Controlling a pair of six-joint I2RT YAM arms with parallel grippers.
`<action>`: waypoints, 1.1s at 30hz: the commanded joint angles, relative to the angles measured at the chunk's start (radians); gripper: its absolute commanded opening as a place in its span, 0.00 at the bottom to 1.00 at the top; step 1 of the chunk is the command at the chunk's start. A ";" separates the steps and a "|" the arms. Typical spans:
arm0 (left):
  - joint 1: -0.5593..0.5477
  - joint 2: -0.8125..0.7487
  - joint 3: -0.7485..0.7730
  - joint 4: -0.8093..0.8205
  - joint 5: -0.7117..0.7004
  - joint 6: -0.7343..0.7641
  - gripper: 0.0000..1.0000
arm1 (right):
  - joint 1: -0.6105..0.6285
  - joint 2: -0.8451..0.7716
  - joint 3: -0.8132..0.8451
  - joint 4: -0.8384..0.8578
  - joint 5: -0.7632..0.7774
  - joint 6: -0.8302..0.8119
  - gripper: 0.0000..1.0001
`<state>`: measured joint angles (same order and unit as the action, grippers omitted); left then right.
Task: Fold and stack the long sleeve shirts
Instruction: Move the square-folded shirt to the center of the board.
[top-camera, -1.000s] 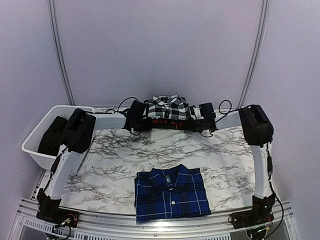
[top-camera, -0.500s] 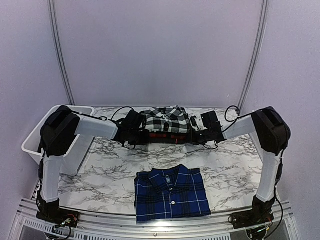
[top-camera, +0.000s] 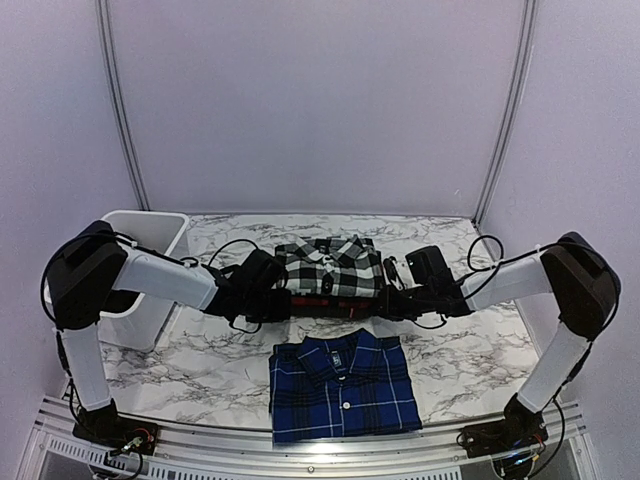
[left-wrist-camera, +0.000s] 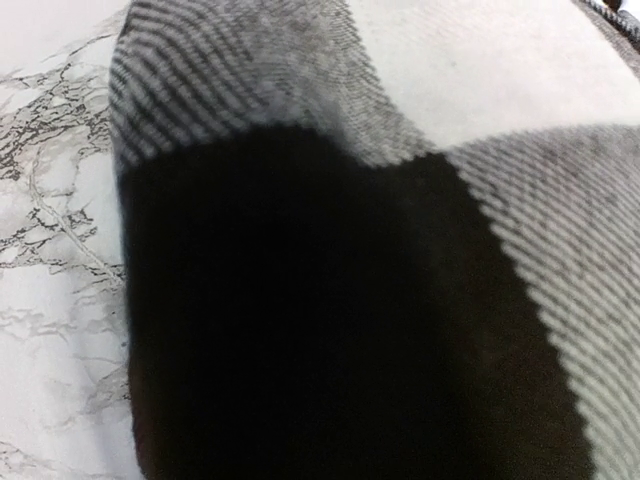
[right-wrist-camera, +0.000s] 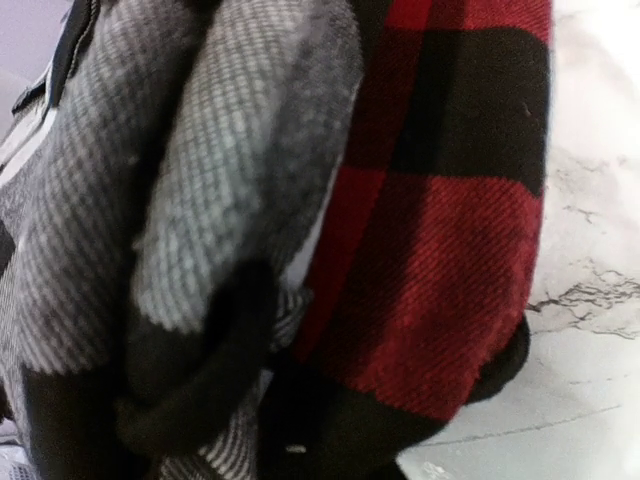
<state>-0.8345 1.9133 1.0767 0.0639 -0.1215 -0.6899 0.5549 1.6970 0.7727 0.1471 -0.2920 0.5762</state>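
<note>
Top cam: high, near edge, faces over table (top-camera: 455, 345). Wrist cams: v. close on shirt stack (top-camera: 330, 268); shared w/ top.

The left pincer (top-camera: 283, 300) and right pincer (top-camera: 388, 300) have drawn the black-and-white shirt (top-camera: 328, 266), atop the red-and-black shirt (top-camera: 325, 299), nearer across the bench (top-camera: 460, 360), just behind the blue shirt (top-camera: 343, 388).

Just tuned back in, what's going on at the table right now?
Both arms are on the two-shirt stack: the black-and-white shirt folded on top of the red-and-black shirt. The left gripper and right gripper are shut on its opposite sides. The folded blue shirt lies apart, nearer the bases. Whether the stack is lifted is unclear.
</note>
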 joint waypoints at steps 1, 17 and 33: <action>-0.001 -0.054 0.001 -0.020 -0.037 -0.019 0.02 | -0.003 -0.069 0.012 -0.060 0.089 0.005 0.19; -0.040 -0.373 -0.251 -0.093 0.176 -0.144 0.69 | 0.020 -0.522 -0.167 -0.339 0.124 -0.048 0.78; -0.263 -0.566 -0.488 -0.076 0.268 -0.298 0.73 | 0.349 -0.754 -0.369 -0.458 0.229 0.167 0.87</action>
<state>-1.0641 1.3197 0.5854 -0.0139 0.1287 -0.9592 0.8516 0.9417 0.4084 -0.2806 -0.1387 0.6765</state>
